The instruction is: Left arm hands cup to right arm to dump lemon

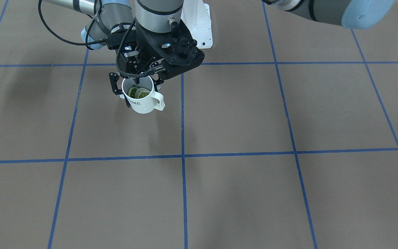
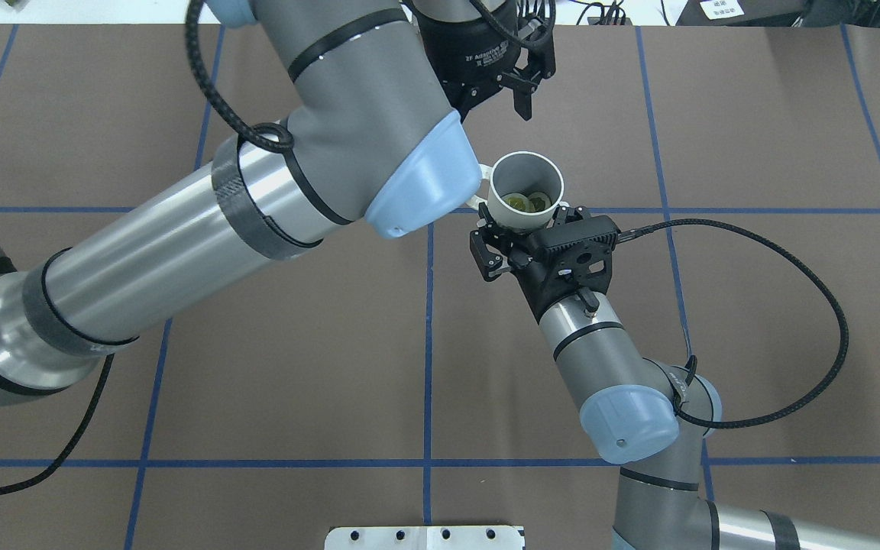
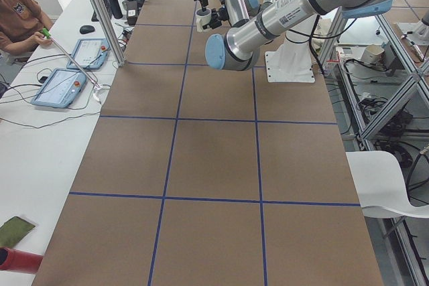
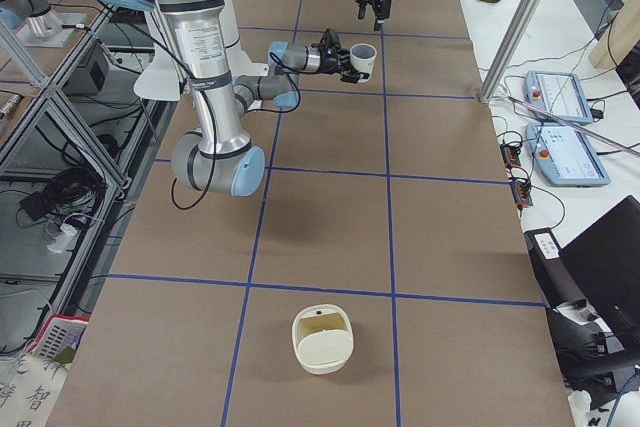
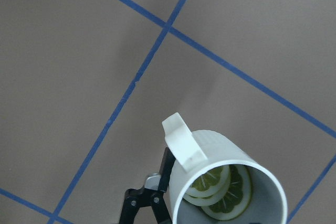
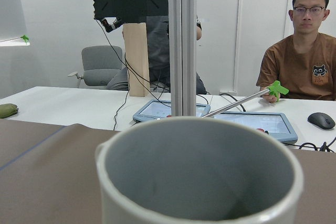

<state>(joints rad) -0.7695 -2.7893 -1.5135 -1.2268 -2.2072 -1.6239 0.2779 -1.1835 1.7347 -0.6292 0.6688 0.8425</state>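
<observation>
We found the cup [image 2: 525, 191] held clear of the table [image 2: 295, 344], above the far blue tape line [image 2: 753, 211] and just to the right of the middle line in the overhead view. It stood upright, its long axis close to vertical and its mouth facing up. Its handle [image 1: 159, 101] pointed towards the robot's left, and the lettering on its side faced the operators' side of the table.

The lemon [image 5: 223, 190] lay at the bottom of the cup. We could make out two round slices, one partly overlapping the other.

The right arm [image 2: 600, 351] reached in low from the robot's side, with its wrist roughly level. The right gripper [image 2: 529, 218] was clamped on the cup's lower wall, one finger on each side. In the right wrist view the cup's rim filled the lower half of the picture and looked level.

The left arm [image 2: 180, 237] crossed over the table's middle and ended in a wrist pointing down. We saw the left gripper [image 2: 520, 92] just beyond the cup and higher than it, not touching it, with its fingers spread and nothing between them. Its wrist camera looked at a slant into the cup's mouth.

A white container [image 4: 322, 339] stood on the table well apart from both grippers, towards the robot's right end.
</observation>
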